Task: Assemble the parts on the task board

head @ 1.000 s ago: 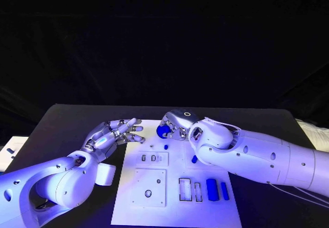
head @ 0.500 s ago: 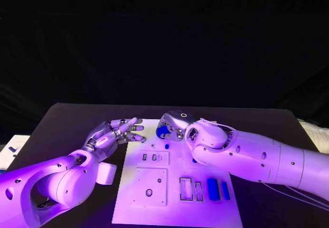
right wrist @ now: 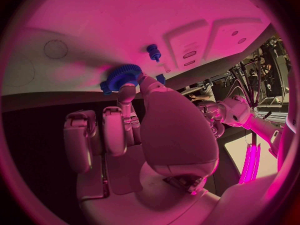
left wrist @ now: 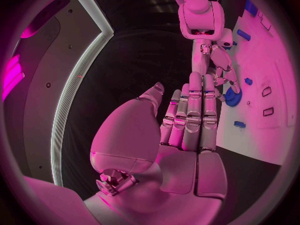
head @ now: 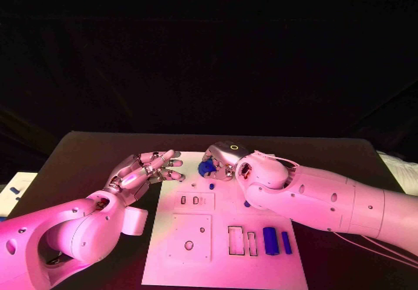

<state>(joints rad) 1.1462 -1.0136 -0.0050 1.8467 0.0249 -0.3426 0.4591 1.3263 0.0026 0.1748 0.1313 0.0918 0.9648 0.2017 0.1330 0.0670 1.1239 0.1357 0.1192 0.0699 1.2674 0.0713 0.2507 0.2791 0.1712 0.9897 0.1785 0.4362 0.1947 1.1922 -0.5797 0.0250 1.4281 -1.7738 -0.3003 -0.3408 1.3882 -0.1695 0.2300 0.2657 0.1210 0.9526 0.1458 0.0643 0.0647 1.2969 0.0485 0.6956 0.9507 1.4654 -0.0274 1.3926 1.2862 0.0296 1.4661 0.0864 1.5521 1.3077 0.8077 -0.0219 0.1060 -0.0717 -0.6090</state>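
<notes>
The white task board [head: 261, 266] lies in the middle of the black table. My right hand [head: 222, 160] hovers over its far left part and pinches a blue gear [head: 206, 168] between thumb and finger; the right wrist view shows the gear [right wrist: 122, 76] just above the board [right wrist: 125, 20]. My left hand [head: 146, 170] hangs open with fingers stretched out beside the board's far left corner, close to the gear [left wrist: 234, 97]. A small blue peg [head: 212, 186] stands near the slotted plates. Two blue bars [head: 269, 240] lie at the board's right, and a small blue piece [head: 246, 204] sits by my right arm.
A pale tray [head: 13, 190] with small blue pieces lies off the table's left edge. The board carries raised plates with slots [head: 235, 240] and holes [head: 189, 245]. My right forearm [head: 331, 202] crosses over the board's right side.
</notes>
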